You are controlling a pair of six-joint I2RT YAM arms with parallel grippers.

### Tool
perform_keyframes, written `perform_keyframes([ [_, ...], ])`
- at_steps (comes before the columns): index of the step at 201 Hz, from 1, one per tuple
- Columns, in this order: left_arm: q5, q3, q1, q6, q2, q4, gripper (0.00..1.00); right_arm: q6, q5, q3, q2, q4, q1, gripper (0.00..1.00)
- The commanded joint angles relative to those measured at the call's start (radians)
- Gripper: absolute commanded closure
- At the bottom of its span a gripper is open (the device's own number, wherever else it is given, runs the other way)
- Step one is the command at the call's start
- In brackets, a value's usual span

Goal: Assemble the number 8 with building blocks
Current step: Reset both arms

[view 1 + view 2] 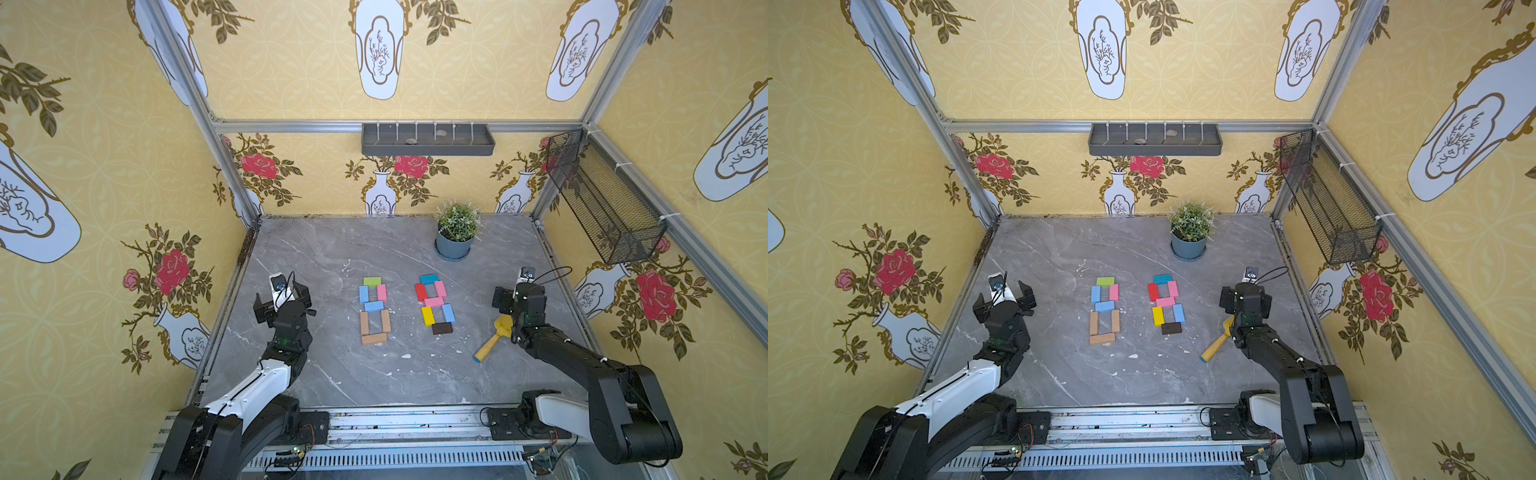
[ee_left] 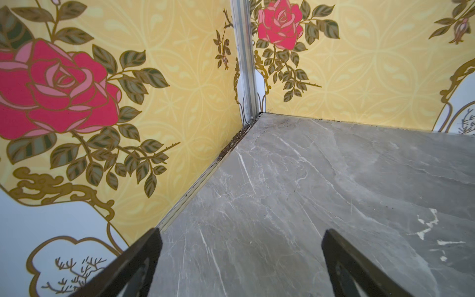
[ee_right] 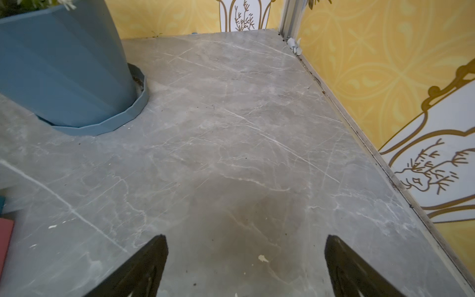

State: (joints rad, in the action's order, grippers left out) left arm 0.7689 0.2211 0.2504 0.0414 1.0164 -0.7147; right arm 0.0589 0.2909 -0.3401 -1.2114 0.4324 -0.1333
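Grey table [image 1: 332, 365] edges lie near left hand [image 2: 240, 231] and right hand [image 3: 246, 236], both spread.

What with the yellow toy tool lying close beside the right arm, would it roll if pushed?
The yellow toy tool would probably roll sideways: its handle looks cylindrical. Its blockier head may check that. It looks rigid, so it should slide whole on the smooth table.

Building blocks [image 1: 372, 281] lie flat as two eights in front of the plant pot [image 1: 454, 248]: the eight nearer the pot [image 1: 434, 301] mixed colours, the farther eight [image 1: 373, 306] green, blue, pink and tan
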Motion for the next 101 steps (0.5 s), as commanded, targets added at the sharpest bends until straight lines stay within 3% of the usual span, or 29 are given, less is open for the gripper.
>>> perform_keyframes([
  [1, -0.008, -0.015, -0.016, -0.029, -0.014, -0.107, 0.0, -0.032, -0.076, 0.054, -0.011, 0.25, 0.041, 0.02],
  [49, -0.02, -0.064, -0.034, -0.05, -0.056, -0.089, 0.0, -0.052, -0.139, 0.095, -0.125, 0.418, 0.084, 0.02],
  [101, -0.105, -0.131, -0.081, -0.045, 0.037, -0.246, 0.0, -0.012, -0.349, 0.147, -0.203, 0.559, 0.203, 0.02],
])
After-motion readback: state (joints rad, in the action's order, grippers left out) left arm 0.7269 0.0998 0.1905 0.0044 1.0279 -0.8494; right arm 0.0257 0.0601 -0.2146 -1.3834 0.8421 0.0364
